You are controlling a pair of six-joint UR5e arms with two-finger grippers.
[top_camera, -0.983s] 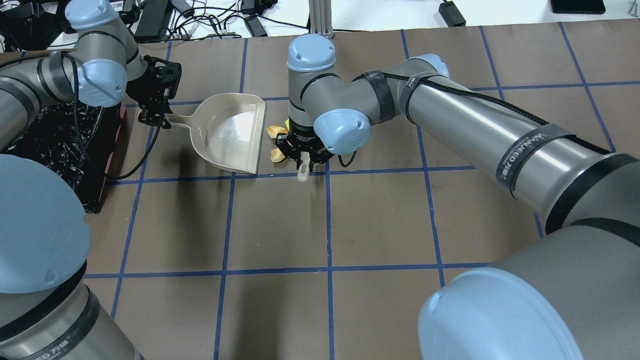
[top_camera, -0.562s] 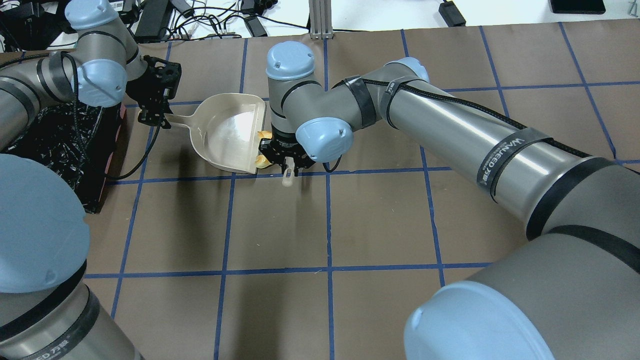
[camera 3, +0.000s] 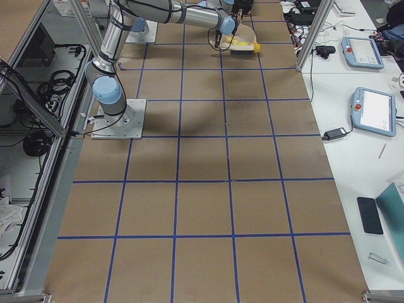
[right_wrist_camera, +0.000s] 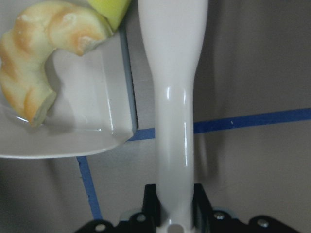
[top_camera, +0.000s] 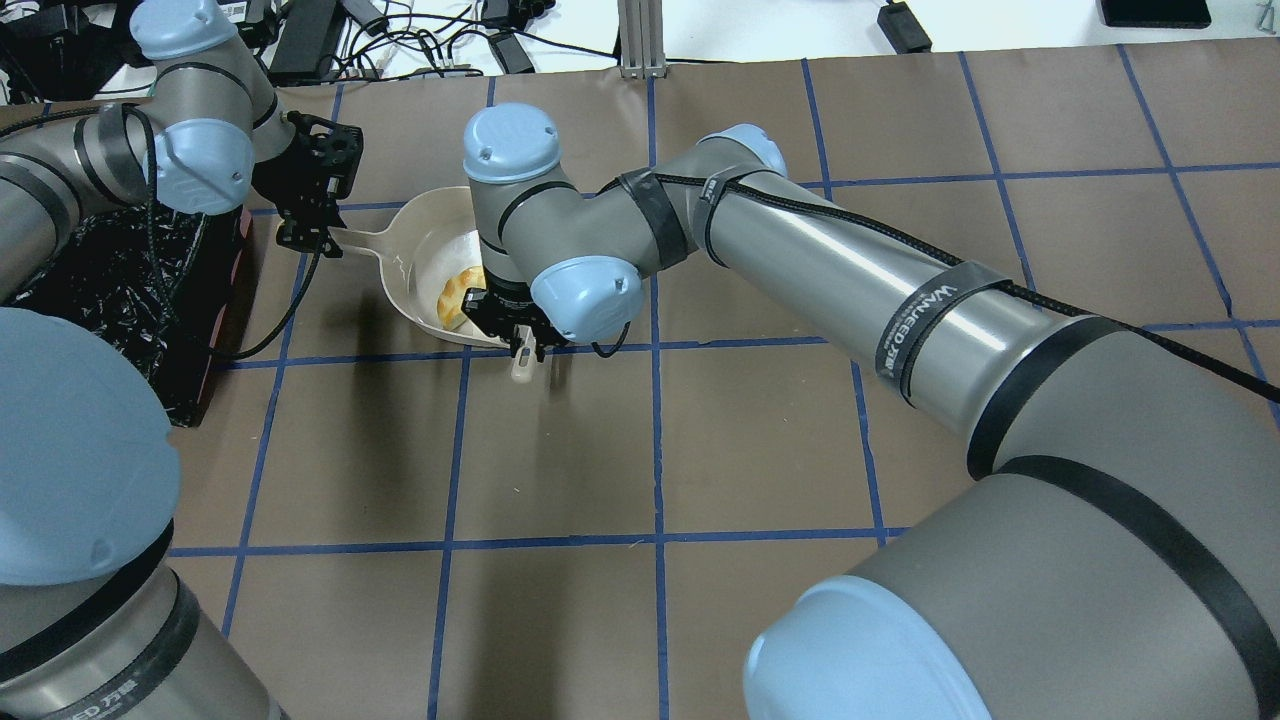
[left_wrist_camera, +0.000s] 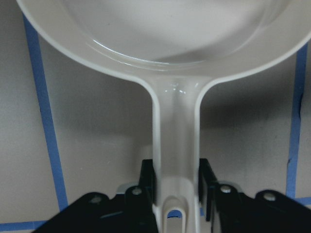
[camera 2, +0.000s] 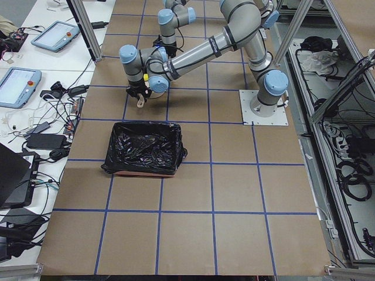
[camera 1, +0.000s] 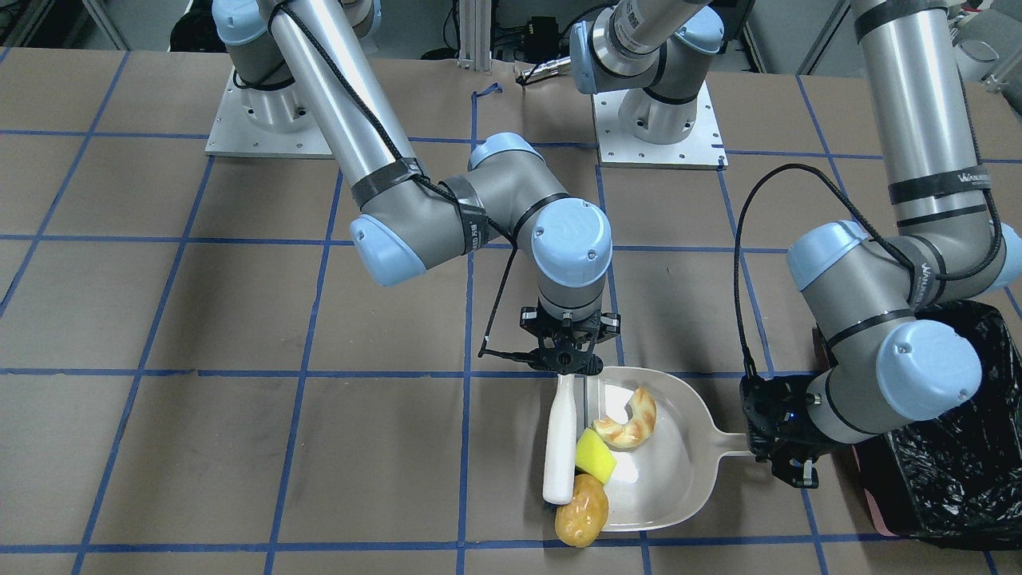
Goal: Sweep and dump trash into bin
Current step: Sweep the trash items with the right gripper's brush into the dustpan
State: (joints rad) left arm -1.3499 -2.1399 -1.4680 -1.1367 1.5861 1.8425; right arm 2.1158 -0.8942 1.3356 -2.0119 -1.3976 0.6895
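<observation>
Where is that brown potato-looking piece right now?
In the front-facing view the potato lump sits at the open edge of the dustpan, just below the yellow sponge wedge, by the white brush.

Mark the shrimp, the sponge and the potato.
shrimp [camera 1: 636, 430], front-facing view, on its curved back.
sponge [camera 1: 596, 457], front-facing view, middle of its yellow face.
potato [camera 1: 581, 511], front-facing view, middle of its glossy top.

Shrimp [camera 1: 628, 422] in dustpan [camera 1: 679, 473], bin [camera 1: 950, 471] nearby.
</observation>
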